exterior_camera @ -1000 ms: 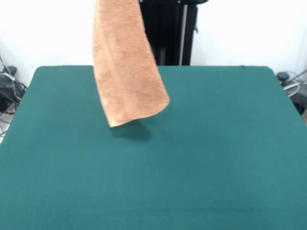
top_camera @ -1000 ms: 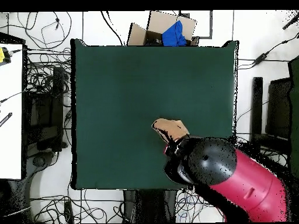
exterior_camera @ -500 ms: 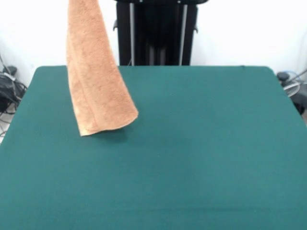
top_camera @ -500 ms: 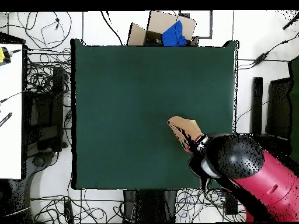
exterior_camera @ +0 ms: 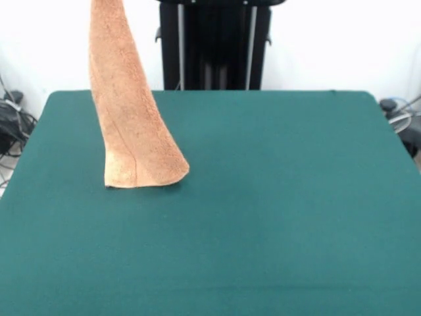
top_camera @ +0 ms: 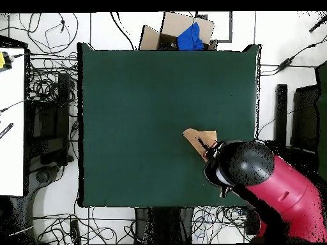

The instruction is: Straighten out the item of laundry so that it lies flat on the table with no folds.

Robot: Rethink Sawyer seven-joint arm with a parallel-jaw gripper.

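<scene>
On table (exterior_camera: 276,217), towel (exterior_camera: 128,112) hangs, hem touching.

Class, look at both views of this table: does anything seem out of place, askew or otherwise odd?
Yes: the towel is not lying flat. It hangs as a folded, tilted column from above the front view's top edge, with only its lower end touching the green table. In the overhead view the arm covers most of it. Nothing looks spilled or damaged.

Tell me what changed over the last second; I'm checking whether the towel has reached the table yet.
The hanging towel swung toward the picture's left in the front view, then came down: its bottom edge, earlier lifted above the table, now appears to touch it. In the overhead view the arm shifted right. The towel still hangs folded lengthwise, not spread.
</scene>
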